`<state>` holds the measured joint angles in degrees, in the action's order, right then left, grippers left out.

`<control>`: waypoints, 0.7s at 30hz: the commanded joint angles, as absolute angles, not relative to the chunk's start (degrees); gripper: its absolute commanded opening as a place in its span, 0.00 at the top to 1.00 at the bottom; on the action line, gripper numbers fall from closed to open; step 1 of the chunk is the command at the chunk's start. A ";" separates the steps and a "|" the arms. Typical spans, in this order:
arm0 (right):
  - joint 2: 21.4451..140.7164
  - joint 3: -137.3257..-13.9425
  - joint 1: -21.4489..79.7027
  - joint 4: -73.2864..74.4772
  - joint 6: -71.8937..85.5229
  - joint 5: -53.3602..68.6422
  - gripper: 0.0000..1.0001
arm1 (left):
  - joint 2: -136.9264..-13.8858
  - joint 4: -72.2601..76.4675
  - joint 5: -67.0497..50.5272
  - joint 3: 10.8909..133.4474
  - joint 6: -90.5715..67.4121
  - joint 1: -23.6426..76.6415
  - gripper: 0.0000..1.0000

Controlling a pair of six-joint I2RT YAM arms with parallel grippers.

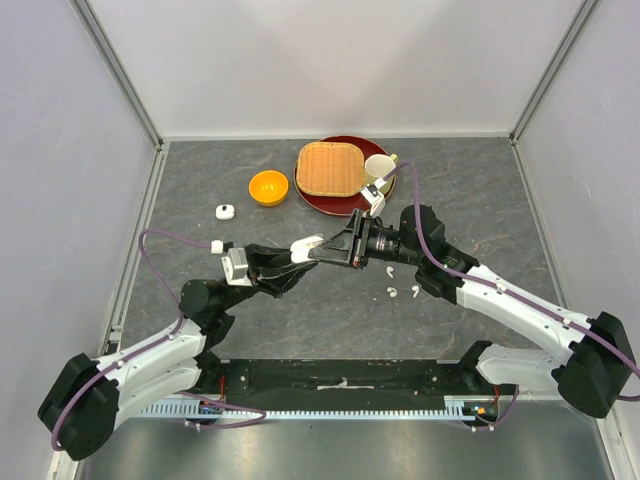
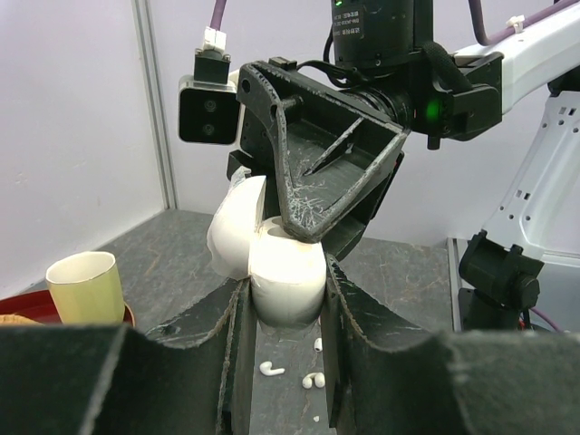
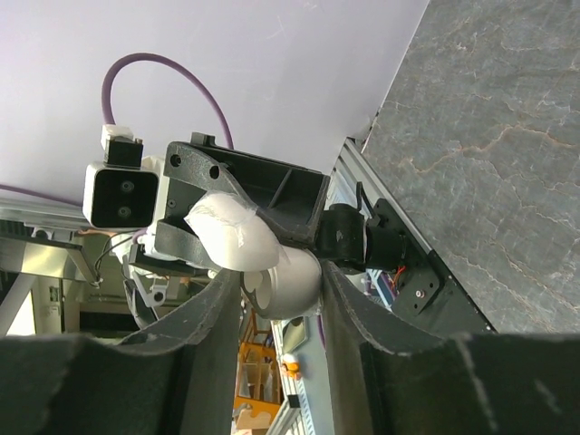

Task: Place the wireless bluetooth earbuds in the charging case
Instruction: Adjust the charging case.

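The table is a grey, stone-patterned surface, closed in by plain white walls on metal framing.

The one charging case is held up above the middle of the table, between the two arms. Its long axis runs roughly along the line from one gripper to the other. The lid is swung open to one side and the open mouth faces the right gripper. The left gripper is clamped tight on the case body. The right gripper's jaws stand about half closed, with both fingers against the sides of the same case.

The earbuds lie loose on the table near the right arm, below the case. Three are countable from above; a fourth cannot be confirmed, and they are too small to tell which way they point.

Further back stand one orange bowl, one red plate carrying one woven mat, and one cream cup. One small white rounded object lies to the left.
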<state>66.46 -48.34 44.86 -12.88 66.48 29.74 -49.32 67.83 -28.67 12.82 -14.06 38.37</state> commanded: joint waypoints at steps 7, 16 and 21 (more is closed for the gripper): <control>63.20 -48.69 45.35 -9.41 61.88 26.11 0.25 | -47.47 70.05 -25.15 13.54 -12.75 38.67 0.98; 54.24 -48.78 44.83 -0.20 55.03 17.68 0.06 | -41.05 64.87 -19.26 9.41 -10.29 38.67 0.98; 49.58 -49.56 43.69 10.43 48.72 10.74 0.04 | -36.66 61.79 -16.88 7.91 -9.40 38.58 0.98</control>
<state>52.71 -48.25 44.71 1.63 55.81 17.67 -39.40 63.44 -20.80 8.80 -12.99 38.39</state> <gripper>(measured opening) 0.951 0.360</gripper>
